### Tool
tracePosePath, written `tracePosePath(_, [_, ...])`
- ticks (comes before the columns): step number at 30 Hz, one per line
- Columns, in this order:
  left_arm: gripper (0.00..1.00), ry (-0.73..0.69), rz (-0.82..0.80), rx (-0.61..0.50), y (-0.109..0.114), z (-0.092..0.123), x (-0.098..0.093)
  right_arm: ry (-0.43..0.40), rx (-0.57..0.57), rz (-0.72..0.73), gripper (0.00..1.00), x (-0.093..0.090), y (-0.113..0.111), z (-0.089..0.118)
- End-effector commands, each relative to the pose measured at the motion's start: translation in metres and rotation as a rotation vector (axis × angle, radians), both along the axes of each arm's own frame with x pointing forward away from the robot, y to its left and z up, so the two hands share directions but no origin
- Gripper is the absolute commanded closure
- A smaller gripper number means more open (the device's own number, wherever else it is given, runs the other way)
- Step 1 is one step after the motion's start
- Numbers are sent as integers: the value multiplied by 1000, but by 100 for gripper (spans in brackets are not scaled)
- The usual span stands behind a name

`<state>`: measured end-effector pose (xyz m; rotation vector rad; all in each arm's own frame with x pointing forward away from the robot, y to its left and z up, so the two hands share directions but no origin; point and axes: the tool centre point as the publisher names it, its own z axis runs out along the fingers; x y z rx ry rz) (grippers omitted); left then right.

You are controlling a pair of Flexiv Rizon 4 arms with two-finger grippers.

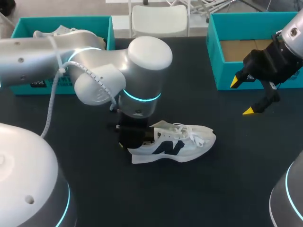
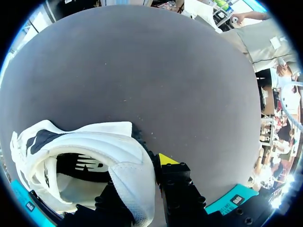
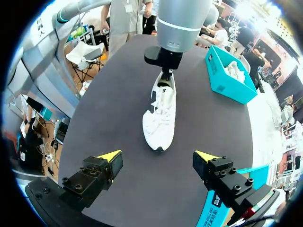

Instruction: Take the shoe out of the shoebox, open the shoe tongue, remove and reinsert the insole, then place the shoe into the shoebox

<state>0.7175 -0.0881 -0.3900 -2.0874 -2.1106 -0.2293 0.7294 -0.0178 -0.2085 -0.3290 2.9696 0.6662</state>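
Black tabletop (image 1: 199,198) lies bare nearest the robot, with open room all round the white shoe (image 1: 175,144), which sits mid-table, toe toward the right. In the head view its heel is hidden under the left arm (image 1: 142,61). The left wrist view shows the left gripper (image 2: 142,172) clamped on the heel collar, one finger out of sight inside the shoe. Farther right, the right gripper (image 1: 241,97) hangs with fingers spread wide, holding nothing, partly covering the right shoebox (image 1: 211,47). At far left, the left shoebox (image 1: 61,21) is half hidden behind the arm.
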Motion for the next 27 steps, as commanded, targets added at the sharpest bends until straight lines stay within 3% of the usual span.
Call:
tracePosePath(1, [65,3,5,-2,-2,-10,1,0,-3,-1,0,1,1,-1])
tracePosePath(2, [43,4,6,-3,-2,-9,1,0,-3,-1,0,1,1,-1])
tracePosePath(3, [0,7,8,-8,-1,-7,1,0,-3,-1,0,1,1,-1])
tracePosePath(19, [0,74,61,-248,-1,51,-2,0,-3,-1,0,1,1,-1])
tracePosePath(27, [0,166,245,-455,11,93,-6,0,-3,-1,0,1,1,-1])
